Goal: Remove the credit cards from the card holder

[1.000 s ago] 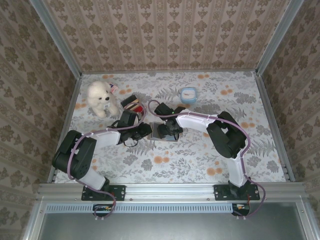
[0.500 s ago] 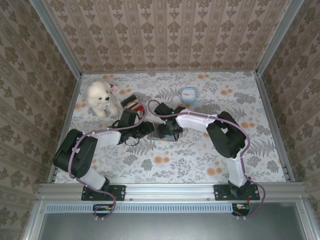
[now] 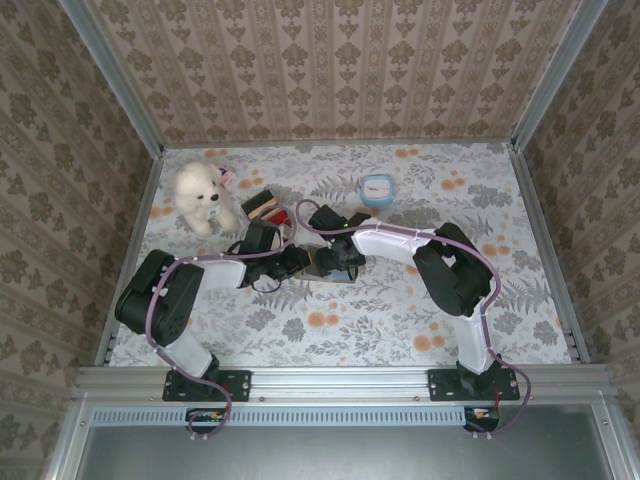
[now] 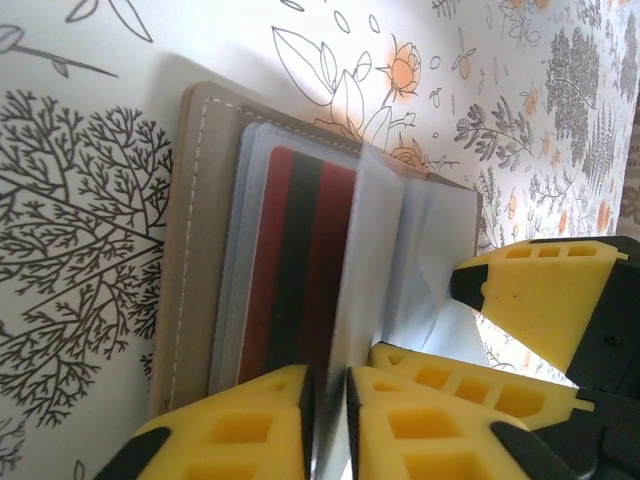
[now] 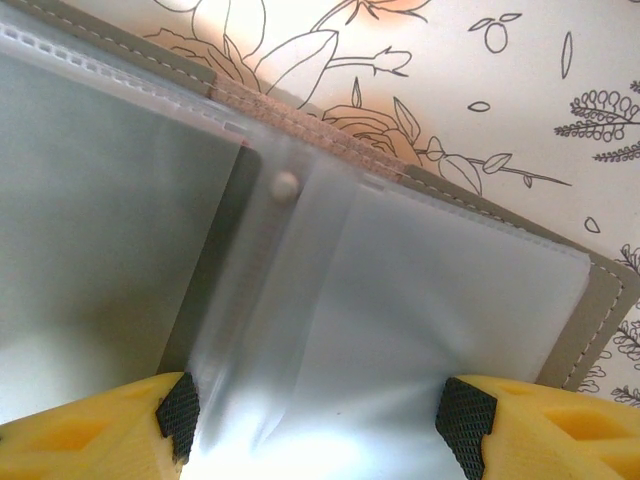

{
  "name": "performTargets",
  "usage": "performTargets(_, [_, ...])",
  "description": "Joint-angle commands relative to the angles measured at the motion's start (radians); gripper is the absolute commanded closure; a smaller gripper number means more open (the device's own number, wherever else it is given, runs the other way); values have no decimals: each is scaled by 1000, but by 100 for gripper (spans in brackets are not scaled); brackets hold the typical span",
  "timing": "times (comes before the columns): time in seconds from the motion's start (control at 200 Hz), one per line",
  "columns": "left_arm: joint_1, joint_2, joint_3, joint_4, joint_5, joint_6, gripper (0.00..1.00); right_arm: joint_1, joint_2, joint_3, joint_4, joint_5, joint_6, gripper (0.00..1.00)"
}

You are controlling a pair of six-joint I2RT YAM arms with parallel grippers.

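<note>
Two left fingers (image 4: 240, 430) pinch card holder's (image 4: 193, 250) sleeve edge.

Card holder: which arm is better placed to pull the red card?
Left, probably. The left gripper pinches the clear sleeve right beside the red card, while the right gripper stands open, spanning the card holder's other pockets.

Overhead, soft even light on the table (image 3: 380, 310): everything crisp, only faint shadows under the arms. Left wrist view: bright, white glare washing out the clear sleeve (image 4: 420, 290), left fingers (image 4: 240, 430) blurred up close. Right wrist view: a hot white patch low on the sleeve (image 5: 330, 440), right fingers (image 5: 80, 435) soft.
</note>
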Motion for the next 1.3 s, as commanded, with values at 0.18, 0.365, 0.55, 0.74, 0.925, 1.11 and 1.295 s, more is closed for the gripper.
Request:
performTargets(0.18, [-6, 6, 51, -75, -13, 68, 95, -40, -3, -74, -19, -90, 9, 27])
performTargets(0.365, [-6, -31, 79, -242, -80, 162, 98, -68, -192, -94, 27, -159, 16, 22])
performTargets(0.55, [-17, -93, 119, -437, -193, 269, 99, -139, -365, -184, 121, -249, 35, 15])
performTargets(0.74, [-44, -127, 200, -636, -316, 350, 96, -237, -433, -276, 171, -295, 45, 12])
performTargets(0.925, [-82, -99, 274, -741, -413, 366, 96, -316, -449, -353, 226, -318, 49, 11])
performTargets(1.11, [-167, -57, 373, -858, -588, 341, 96, -334, -475, -424, 283, -315, 60, 11])
performTargets(1.295, [-236, -36, 435, -901, -669, 293, 86, -357, -474, -440, 305, -331, 80, 11])
